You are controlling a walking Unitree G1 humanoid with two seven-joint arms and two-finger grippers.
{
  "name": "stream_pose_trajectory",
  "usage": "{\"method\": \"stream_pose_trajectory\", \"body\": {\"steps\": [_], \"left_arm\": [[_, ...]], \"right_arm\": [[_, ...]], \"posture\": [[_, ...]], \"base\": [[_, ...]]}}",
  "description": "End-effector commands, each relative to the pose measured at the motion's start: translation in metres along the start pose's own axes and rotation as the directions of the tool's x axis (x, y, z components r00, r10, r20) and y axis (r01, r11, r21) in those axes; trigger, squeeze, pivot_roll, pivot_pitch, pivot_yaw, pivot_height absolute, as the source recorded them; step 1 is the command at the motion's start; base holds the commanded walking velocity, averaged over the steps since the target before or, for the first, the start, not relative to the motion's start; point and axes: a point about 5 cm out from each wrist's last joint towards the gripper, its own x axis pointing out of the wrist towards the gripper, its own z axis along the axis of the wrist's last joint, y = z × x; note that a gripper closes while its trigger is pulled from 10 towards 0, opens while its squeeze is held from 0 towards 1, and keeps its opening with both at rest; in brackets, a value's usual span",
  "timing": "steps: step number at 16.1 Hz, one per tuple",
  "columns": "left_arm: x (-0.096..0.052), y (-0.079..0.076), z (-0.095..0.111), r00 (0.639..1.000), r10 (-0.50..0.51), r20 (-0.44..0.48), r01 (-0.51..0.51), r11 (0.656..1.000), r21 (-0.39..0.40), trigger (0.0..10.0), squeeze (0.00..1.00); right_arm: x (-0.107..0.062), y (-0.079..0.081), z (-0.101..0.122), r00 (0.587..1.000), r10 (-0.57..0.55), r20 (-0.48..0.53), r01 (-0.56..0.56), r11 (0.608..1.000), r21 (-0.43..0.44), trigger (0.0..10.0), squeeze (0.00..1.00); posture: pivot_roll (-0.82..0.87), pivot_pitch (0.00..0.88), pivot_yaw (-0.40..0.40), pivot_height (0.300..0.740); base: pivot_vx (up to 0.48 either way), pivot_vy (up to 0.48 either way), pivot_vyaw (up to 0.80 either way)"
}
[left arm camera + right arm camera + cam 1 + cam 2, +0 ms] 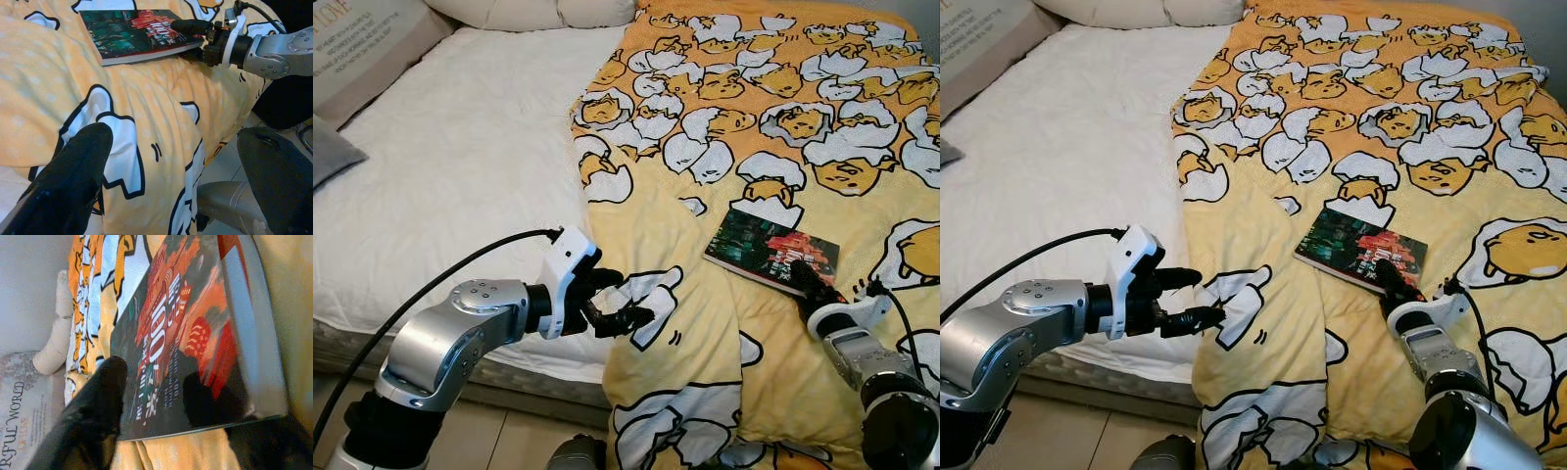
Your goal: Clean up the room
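Note:
A dark book (770, 247) with a red and green cover lies flat on the yellow egg-print blanket (754, 117) on the bed. My right gripper (803, 276) is at the book's near corner, open. One finger (100, 401) hovers over the cover and the other sits below the book's edge, as the left wrist view also shows for the right gripper (191, 38). My left gripper (628, 300) is open at the blanket's near left edge, where a fold hangs over the side of the bed. Nothing is held between its fingers (83, 161).
The white sheet (460, 166) covers the left half of the bed, with pillows (529, 12) at the head and a grey cushion (328, 152) at the far left. The bed's front edge and the tiled floor (489, 436) lie below my left arm.

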Motion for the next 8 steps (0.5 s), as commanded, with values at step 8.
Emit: {"method": "stream_pose_trajectory", "body": {"steps": [8], "left_arm": [[-0.0016, 0.0017, 0.0060, 0.999, 0.016, 0.032, -0.016, 1.000, -0.010, 10.0, 0.00]], "right_arm": [[0.0052, 0.0085, 0.0028, 0.998, 0.020, 0.053, -0.022, 0.999, 0.037, 0.0, 0.00]], "posture": [[0.10, 0.079, 0.086, 0.740]], "base": [[0.000, 0.000, 0.00]]}}
